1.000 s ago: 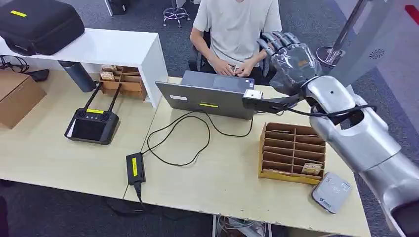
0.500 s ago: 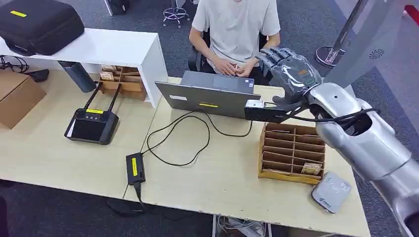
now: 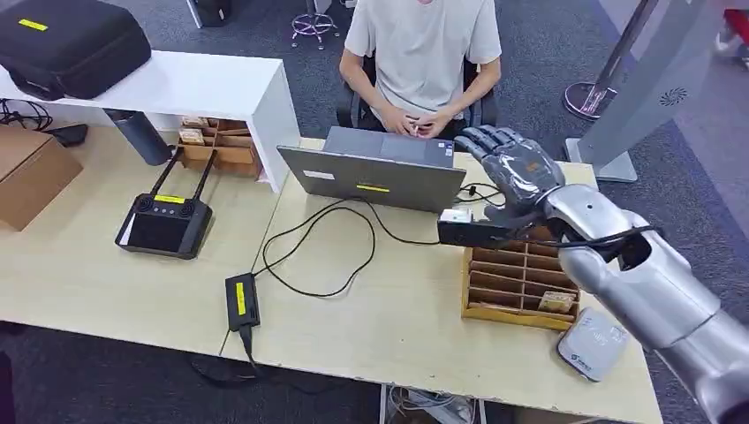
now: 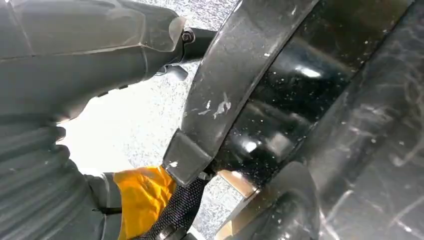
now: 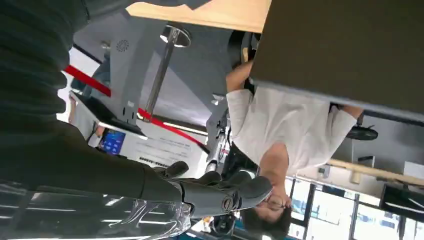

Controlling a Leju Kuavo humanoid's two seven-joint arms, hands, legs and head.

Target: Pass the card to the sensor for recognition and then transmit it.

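Now the right hand (image 3: 512,168), fingers spread and holding nothing, has dropped from upper right toward frame centre, above the wooden card rack (image 3: 519,274) on the desk (image 3: 397,327). A card (image 3: 557,302) lies in the rack's lower right slot; pickup looks next. The sensor (image 3: 593,343) waits lower right. The right wrist view adds the seated person (image 5: 290,125). Whether the left hand (image 4: 60,100) is closed, I cannot tell.

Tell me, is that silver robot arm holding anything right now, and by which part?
Nothing, as far as the pictures show: the right hand hangs above the wooden slotted rack with its fingers apart and no card in them.

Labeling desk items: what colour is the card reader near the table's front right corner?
Light grey card reader with a small blue mark; head view shows it best.
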